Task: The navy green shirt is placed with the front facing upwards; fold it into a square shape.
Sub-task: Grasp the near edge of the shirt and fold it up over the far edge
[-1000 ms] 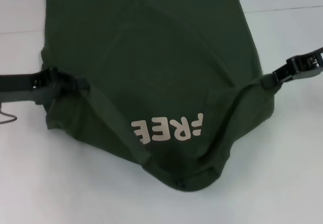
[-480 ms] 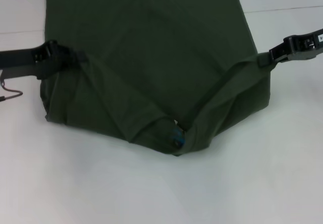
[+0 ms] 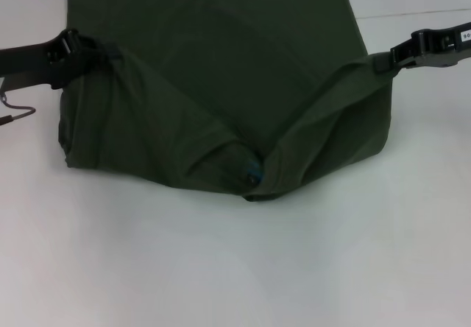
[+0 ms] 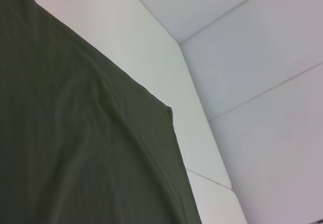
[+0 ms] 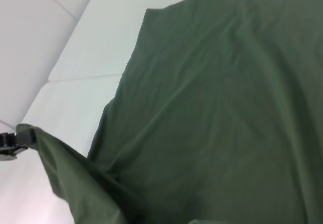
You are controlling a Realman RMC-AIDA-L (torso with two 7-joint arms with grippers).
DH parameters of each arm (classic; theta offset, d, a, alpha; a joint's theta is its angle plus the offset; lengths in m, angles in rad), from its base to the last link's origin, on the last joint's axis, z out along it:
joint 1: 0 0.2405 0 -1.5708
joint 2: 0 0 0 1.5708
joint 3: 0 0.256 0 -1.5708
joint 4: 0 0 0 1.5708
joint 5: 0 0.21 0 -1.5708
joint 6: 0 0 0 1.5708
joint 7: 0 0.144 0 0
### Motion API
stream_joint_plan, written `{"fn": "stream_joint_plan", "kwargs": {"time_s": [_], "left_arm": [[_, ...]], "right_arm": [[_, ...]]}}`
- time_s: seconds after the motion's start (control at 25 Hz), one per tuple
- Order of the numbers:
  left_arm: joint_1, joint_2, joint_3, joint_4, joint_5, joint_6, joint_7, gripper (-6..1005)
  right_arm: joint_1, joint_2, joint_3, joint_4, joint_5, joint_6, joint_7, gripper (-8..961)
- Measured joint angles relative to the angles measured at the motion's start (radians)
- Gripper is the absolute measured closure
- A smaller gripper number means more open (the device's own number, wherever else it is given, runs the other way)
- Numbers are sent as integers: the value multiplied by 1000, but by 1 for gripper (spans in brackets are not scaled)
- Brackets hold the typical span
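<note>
Olive-green cotton fills less than half of my head view: the shirt [image 3: 221, 84] lies spread on the white table [image 3: 235, 268], with its near part lifted and folded back over the rest. At the shirt's left edge my left gripper [image 3: 94, 56] has its jaws pinching a bunch of the fabric. At the shirt's right edge my right gripper [image 3: 390, 56] pinches the cloth the same way. Between the two grips the raised fabric sags into a trough, its lowest point at the shirt's near edge, where a small patch of blue print [image 3: 254, 172] shows. A thin cable [image 3: 18, 112] sits beside the shirt, under my left arm.

From the left wrist I see only the shirt [image 4: 75, 133] sloping across the table [image 4: 262, 82]; no fingers show.

From the right wrist the shirt [image 5: 222, 108] covers most of the picture, and beyond its far edge my left gripper [image 5: 14, 144] holds a lifted fold of it.
</note>
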Motion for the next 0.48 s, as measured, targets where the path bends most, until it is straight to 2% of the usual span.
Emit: {"fn": "stream_joint_plan", "kwargs": {"time_s": [0.48], "left_arm": [[11, -12, -1, -9, -5, -105, 19, 947]], "right_arm": [[-13, 16, 0, 0, 1, 103, 6, 913]]}}
